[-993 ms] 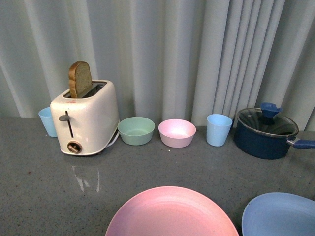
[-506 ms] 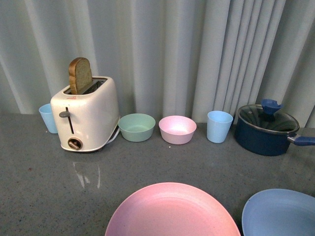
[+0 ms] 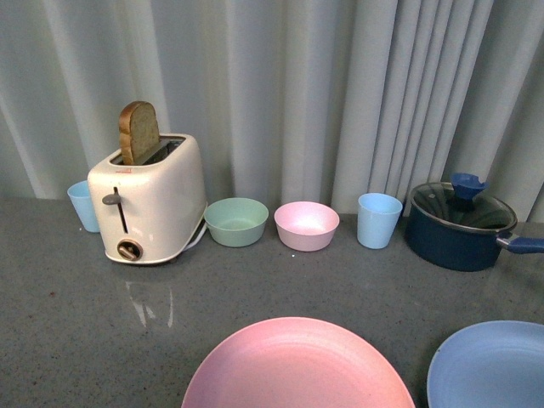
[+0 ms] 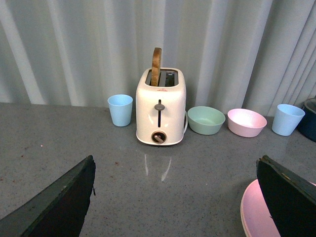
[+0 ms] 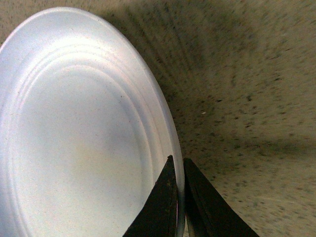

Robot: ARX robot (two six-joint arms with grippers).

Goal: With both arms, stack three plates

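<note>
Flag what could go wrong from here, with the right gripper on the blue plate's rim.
1. The right gripper pinches the light blue plate only at its thin rim, so the plate may tilt or slip when lifted.
2. The pink plate lies close beside it; a sagging blue plate could clip and shove it.
3. The left gripper is open and holds nothing, so the pink plate would be free to slide.

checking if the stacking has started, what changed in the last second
The light blue plate slid slightly toward the robot's right, its rim pinched in the right gripper. The pink plate, toaster and pot kept their places. The left gripper is open, holding nothing.
</note>
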